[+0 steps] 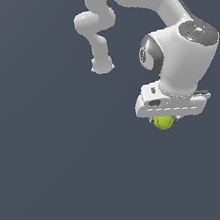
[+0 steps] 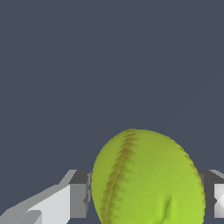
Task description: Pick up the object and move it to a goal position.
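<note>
Your arm (image 1: pixel 170 31) comes in from the top of the exterior view and bends down toward that view's right, ending in the white claw (image 1: pixel 164 119) with its broad body held roughly level. The ball (image 1: pixel 163 122), yellow-green, sits right under that body, and in the exterior view you see only its lower part peeking out below the claw's edge; the fingertips just show there below the claw body, one on each side of the ball. The wrist view gives you the closer look: the ball (image 2: pixel 148 179) fills the space between the two fingers, with a brownish stitched seam running down its face. One finger (image 2: pixel 78 199) is at one side of it and the other finger (image 2: pixel 214 199) at the opposite side, and both pads meet the ball's sides with no gap that you can make out, so your claw is clenched on the ball. The ball is far narrower than the claw body above it. Around it you have only a flat, dark blue-grey ground (image 1: pixel 53 182), the same tone across both views, with no marks on it. You cannot tell from either view whether the ball rests on that ground or hangs above it, as no shadow or contact line shows beneath it.
</note>
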Robot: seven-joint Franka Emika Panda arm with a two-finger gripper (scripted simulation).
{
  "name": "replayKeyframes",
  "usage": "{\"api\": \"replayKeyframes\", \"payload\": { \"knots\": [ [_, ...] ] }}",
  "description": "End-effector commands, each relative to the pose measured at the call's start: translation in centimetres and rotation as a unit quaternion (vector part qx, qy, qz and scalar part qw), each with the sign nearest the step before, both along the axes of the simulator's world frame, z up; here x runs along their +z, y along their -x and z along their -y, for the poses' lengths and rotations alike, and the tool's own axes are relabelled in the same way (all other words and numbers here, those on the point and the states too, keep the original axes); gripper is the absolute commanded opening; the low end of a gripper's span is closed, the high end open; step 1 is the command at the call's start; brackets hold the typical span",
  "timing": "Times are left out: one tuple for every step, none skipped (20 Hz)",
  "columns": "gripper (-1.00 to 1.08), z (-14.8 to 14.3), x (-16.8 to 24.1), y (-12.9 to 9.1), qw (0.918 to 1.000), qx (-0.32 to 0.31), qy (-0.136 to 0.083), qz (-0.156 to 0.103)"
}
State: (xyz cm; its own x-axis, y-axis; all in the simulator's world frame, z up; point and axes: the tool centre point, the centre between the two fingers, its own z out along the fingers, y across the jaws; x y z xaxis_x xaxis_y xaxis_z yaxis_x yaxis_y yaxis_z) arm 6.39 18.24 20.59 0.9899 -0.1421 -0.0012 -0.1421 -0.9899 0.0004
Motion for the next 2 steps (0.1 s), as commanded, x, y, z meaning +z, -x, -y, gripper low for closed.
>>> {"api": "replayKeyframes", "payload": {
  "knots": [
    [-1.0, -0.07, 0.19, -0.14, 1.0, 0.0, 0.0, 0.001],
    [-1.0, -0.05, 0.17, -0.15, 1.0, 0.0, 0.0, 0.001]
  ]
}}
